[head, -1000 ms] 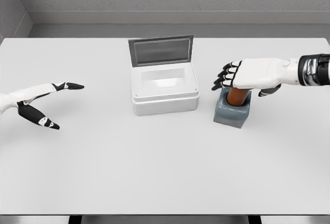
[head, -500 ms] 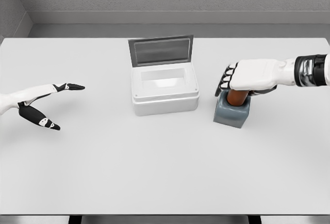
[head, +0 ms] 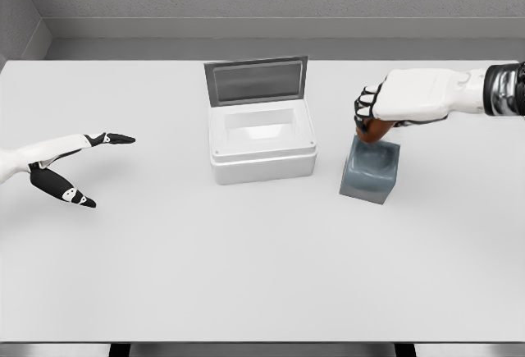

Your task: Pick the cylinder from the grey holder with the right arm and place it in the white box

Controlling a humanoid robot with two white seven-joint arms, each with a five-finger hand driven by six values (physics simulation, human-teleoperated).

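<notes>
- The right hand (head: 392,101) has its fingers curled tight around the brown cylinder (head: 371,130), and only the bottom part of the cylinder peeks out under the hand.
- The cylinder is up in the air, just above the grey holder (head: 371,172), and its low end looks out of the holder's hole.
- The hole in the top of the holder looks empty.
- The white box (head: 262,144) sits to the left of the holder, near it but not touching, and its lid (head: 255,80) stands up at the back, so the inside is open from above.
- The left hand (head: 61,164) is far away at the left side of the white table (head: 246,267), with its fingers spread out and nothing in them.
- I think the picking-up step is nearly done, and the carrying step comes next.
- The next move should take the cylinder sideways to the left until it is over the open box.
- The hand should keep the cylinder high enough to go over the box wall and not bump the lid.
- Then the hand can go down and let go, so the cylinder drops inside.
</notes>
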